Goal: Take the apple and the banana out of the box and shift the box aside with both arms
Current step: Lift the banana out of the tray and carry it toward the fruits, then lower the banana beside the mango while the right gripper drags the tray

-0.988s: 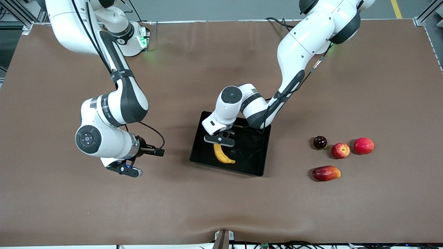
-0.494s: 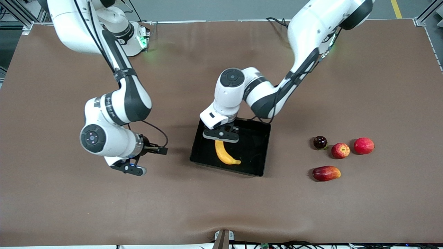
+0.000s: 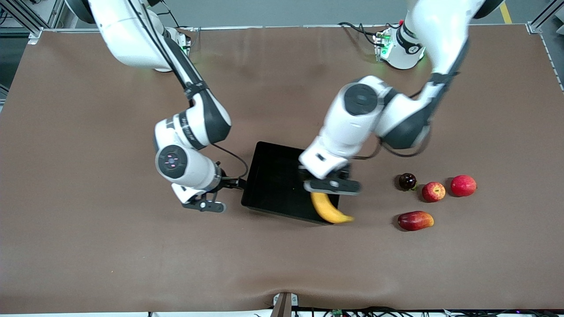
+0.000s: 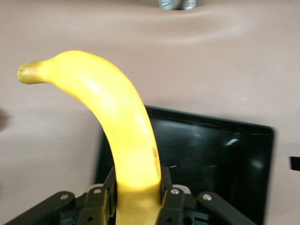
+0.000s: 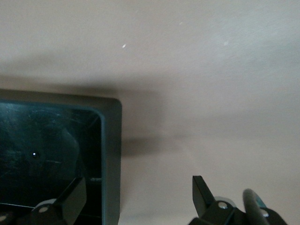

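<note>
My left gripper (image 3: 331, 187) is shut on the yellow banana (image 3: 328, 209) and holds it in the air over the corner of the black tray (image 3: 273, 176) toward the left arm's end. In the left wrist view the banana (image 4: 117, 122) rises from between the closed fingers of the left gripper (image 4: 137, 187), above the tray (image 4: 211, 150). My right gripper (image 3: 204, 205) is open and empty at the tray's other end. In the right wrist view the right gripper (image 5: 136, 192) straddles the tray's wall (image 5: 111, 154). The small red apple with yellowish patches (image 3: 433, 192) lies on the table.
Toward the left arm's end, around the apple, lie a small dark round fruit (image 3: 407, 181), a larger plain red fruit (image 3: 463, 185) and an oblong red-and-orange fruit (image 3: 415, 220). The brown mat covers the table.
The left gripper has lifted the banana out of the tray and carried it toward the left arm's end. The right arm has swung in to the tray's end.
</note>
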### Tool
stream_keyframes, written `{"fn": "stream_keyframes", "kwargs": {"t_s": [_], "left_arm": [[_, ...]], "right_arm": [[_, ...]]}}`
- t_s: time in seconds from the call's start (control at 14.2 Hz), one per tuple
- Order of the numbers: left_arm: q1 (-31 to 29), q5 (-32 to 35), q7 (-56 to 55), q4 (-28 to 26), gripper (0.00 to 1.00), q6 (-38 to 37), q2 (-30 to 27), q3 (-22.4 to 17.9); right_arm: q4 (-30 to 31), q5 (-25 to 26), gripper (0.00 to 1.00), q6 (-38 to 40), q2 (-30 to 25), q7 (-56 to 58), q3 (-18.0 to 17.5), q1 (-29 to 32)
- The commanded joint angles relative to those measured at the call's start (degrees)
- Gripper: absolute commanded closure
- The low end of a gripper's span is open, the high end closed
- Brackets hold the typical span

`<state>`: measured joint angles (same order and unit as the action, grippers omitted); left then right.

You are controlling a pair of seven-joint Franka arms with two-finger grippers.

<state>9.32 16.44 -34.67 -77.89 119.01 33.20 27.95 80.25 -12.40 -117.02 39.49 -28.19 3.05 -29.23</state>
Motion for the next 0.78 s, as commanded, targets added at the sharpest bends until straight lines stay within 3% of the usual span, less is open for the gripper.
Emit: {"fn": "stream_keyframes", "kwargs": {"t_s": [0.0, 0.28, 0.35, 0.42, 0.49, 0.71], "left_arm": [[-7.4, -1.8, 12.8, -2.4, 1.00, -6.3, -3.0, 0.8], [-19.0, -1.0, 34.9, -2.4, 1.00, -9.7, -1.8, 0.5], [-21.3, -0.1, 39.3, -2.4, 1.00, -9.4, -0.6, 0.3], [-23.1, 1.5, 43.5, -1.8, 1.00, -8.5, 0.9, 0.3], [-24.7, 3.2, 46.9, -1.8, 1.00, -6.7, 1.9, 0.3], [-29.1, 10.3, 59.9, -1.8, 1.00, -1.5, 6.1, -0.8]], "right_arm": [[-0.1, -1.0, 0.00, -1.4, 1.8, 0.1, 0.2, -2.0], [3.1, -1.2, 0.00, -1.7, 2.3, -4.9, 0.2, -5.5], [3.9, -1.2, 0.31, -1.9, 2.3, -5.6, 0.2, -5.8], [3.9, -1.4, 0.73, -2.0, 2.3, -5.8, 0.2, -5.9], [3.8, -2.5, 1.00, -2.1, 2.3, -6.3, 0.1, -5.8], [3.2, -3.9, 1.00, -2.1, 2.1, -6.9, 0.2, -5.7]]}}
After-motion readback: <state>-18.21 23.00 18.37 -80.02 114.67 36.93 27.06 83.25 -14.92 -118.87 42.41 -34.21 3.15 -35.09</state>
